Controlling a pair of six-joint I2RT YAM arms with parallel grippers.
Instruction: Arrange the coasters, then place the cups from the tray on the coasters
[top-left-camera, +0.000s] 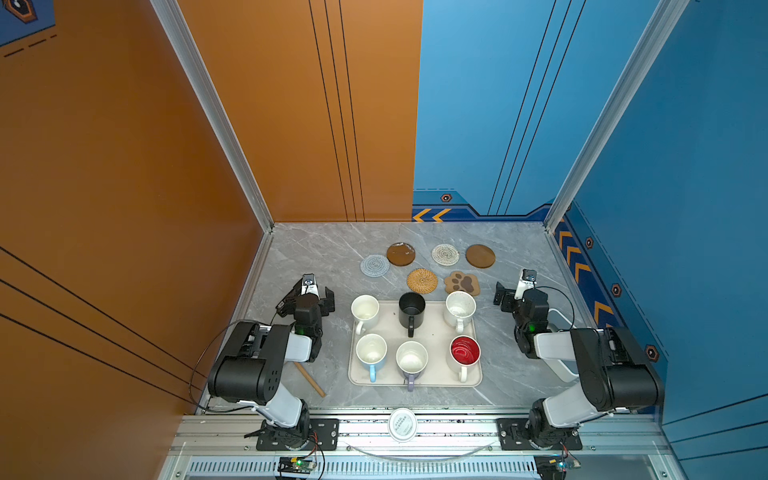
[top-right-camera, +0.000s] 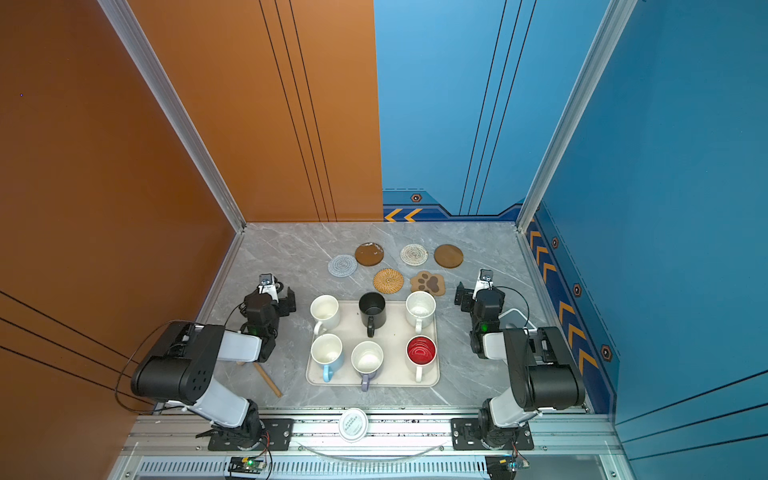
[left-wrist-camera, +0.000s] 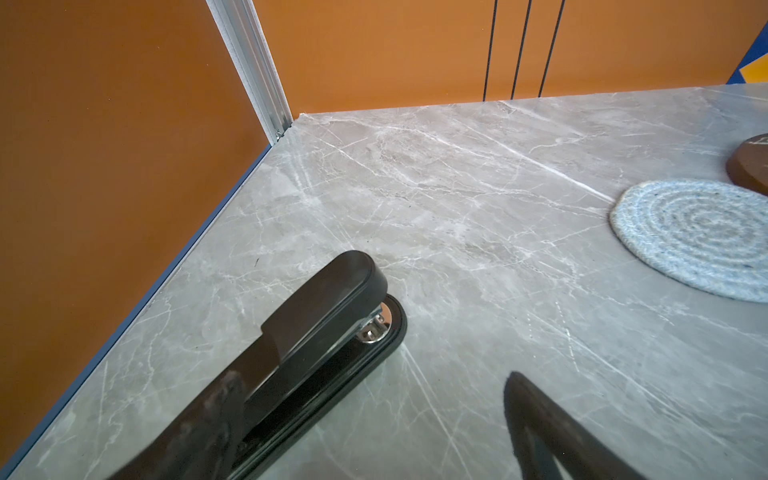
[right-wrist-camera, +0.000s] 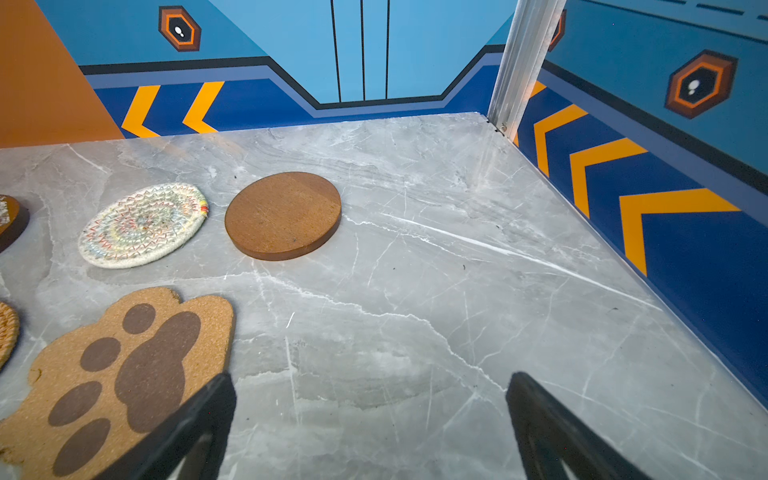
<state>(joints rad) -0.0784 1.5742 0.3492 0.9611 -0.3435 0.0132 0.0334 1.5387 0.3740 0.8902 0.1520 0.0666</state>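
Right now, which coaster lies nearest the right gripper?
The tan paw-shaped cork coaster, next to a finger of the open right gripper in the right wrist view. It alone is not round; the other five, all round, lie farther away.

This is a robotics lab test cell rather than a home: a grey marble-look tabletop (top-left-camera: 316, 249) is boxed in by printed orange panels (top-left-camera: 104, 166) and blue panels (top-left-camera: 685, 166) with yellow chevrons (right-wrist-camera: 665, 201), joined by bare aluminium posts (top-left-camera: 214, 110). Along the near edge, two robot arms (top-left-camera: 249, 365) are bolted to a slotted aluminium rail (top-left-camera: 457, 428), with a small circuit board (top-left-camera: 297, 462) and loose cables below.
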